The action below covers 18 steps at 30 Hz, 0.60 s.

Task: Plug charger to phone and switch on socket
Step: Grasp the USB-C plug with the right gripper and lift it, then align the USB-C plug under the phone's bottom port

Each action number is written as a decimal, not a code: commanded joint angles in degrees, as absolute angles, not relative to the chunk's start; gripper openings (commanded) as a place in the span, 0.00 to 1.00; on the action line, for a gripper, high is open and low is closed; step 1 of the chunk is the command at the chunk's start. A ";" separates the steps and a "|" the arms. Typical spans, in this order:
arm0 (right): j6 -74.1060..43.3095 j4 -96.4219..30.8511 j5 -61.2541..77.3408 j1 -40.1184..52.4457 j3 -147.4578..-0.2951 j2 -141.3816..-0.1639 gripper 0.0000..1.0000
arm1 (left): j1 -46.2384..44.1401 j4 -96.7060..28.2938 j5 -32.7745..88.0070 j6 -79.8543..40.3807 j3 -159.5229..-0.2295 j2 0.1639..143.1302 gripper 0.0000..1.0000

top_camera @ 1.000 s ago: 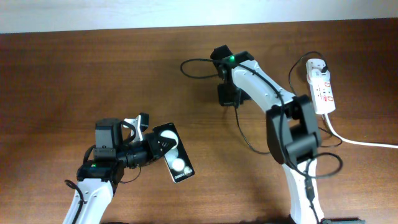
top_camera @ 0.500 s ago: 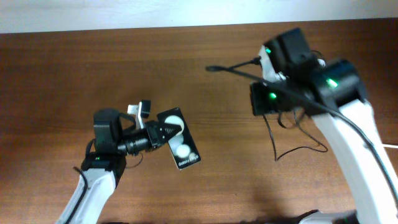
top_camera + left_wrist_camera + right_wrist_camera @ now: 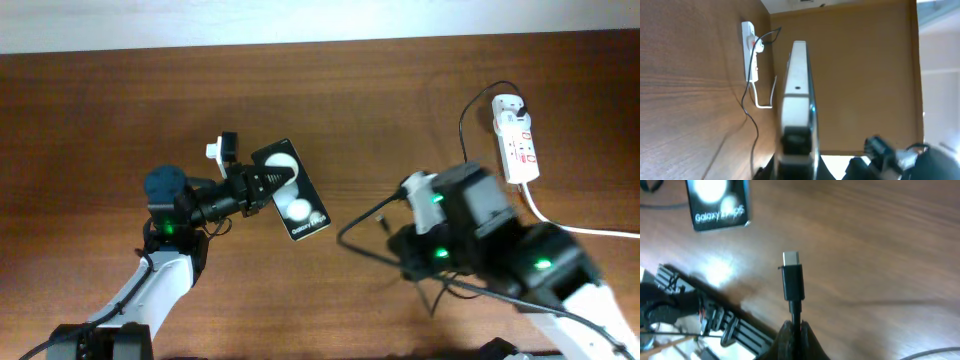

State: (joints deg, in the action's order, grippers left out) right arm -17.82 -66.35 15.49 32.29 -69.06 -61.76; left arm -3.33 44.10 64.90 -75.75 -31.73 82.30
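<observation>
A: What is held, and where?
B: The phone (image 3: 296, 206), left of centre in the overhead view, is pinched by the left gripper (image 3: 262, 183). The charger (image 3: 791, 277) is clamped behind its plug by the right gripper (image 3: 792, 332).
A: What could be spoiled?
B: The port may be missed if the thin cable bends or the tilted phone slips. One phone, one charger and one socket (image 3: 515, 140), upper right, are counted.

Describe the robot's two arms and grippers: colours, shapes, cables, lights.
Both arms have white links joined by black blocky joint housings with green lights. The left arm shows a round bluish cap at one joint. Thin black cables run along the right arm. The left gripper is black with a white part.
</observation>
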 commanded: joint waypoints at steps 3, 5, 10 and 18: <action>-22.33 -59.37 12.80 43.62 -65.78 -64.07 0.04 | -3.33 44.77 64.25 -81.65 -32.64 82.17 0.00; -24.23 -58.30 10.26 46.72 -65.78 -65.25 0.04 | -3.33 44.75 64.25 -81.65 -32.64 82.17 0.00; -24.51 -56.64 9.37 49.93 -65.78 -66.94 0.04 | -3.33 44.73 64.66 -81.84 -32.64 82.17 0.00; -24.51 -53.47 8.49 49.91 -65.78 -67.02 0.04 | -3.33 44.77 65.80 -84.86 -32.64 82.17 0.00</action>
State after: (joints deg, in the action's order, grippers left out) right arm -24.03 -54.11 9.72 49.52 -66.08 -66.92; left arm -3.33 44.18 64.69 -82.94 -31.73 82.30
